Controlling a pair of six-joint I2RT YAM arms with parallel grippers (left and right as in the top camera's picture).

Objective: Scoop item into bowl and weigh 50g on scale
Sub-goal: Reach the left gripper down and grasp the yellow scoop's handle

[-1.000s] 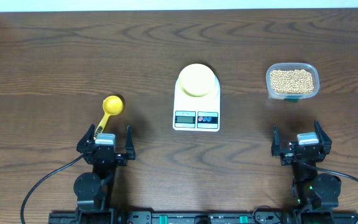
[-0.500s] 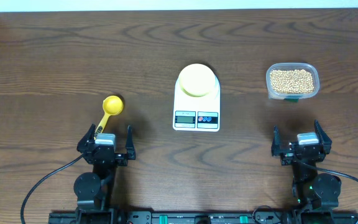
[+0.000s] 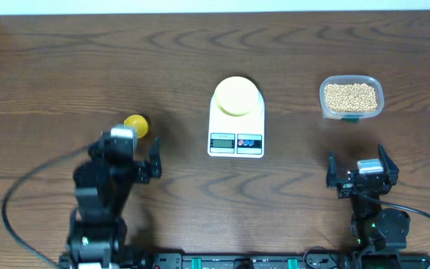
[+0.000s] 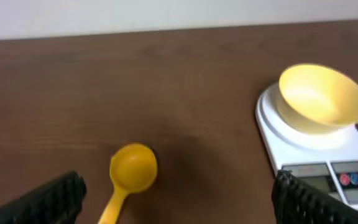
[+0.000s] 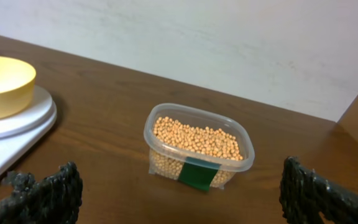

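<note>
The beans (image 3: 351, 98) all sit in a clear plastic tub (image 3: 351, 78) toward 2 o'clock from the scale (image 3: 236, 142). None are visible in the bowl (image 3: 237, 96) or the scoop, so by the look of it no scooping has begun. The pale-yellow bowl stands empty and upright on the scale's round platform. That placement makes sense: each scoopful can be weighed as it lands. The display is too small to read.

The yellow scoop (image 3: 136, 124) lies on the bench (image 3: 66, 67) at about 9 o'clock from the scale and well apart from it. Its cup faces up and, in the left wrist view, its handle runs back toward 6 o'clock, toward the robot. This puts the handle, not the cup, nearest the arm that would take it.

The left tool (image 4: 179, 186) hangs above the bench just at 6 o'clock of the scoop, jaws wide apart and gripping nothing. The handle lies roughly between them in the wrist view. I judge it is lining up to take the handle. The risk is pinching too near the cup, or nudging the light scoop aside.

The right tool (image 3: 357, 158) hangs raised near the bench edge at 6 o'clock of the tub, well apart from it, jaws spread and empty. It looks parked, perhaps to steady the tub later.
</note>
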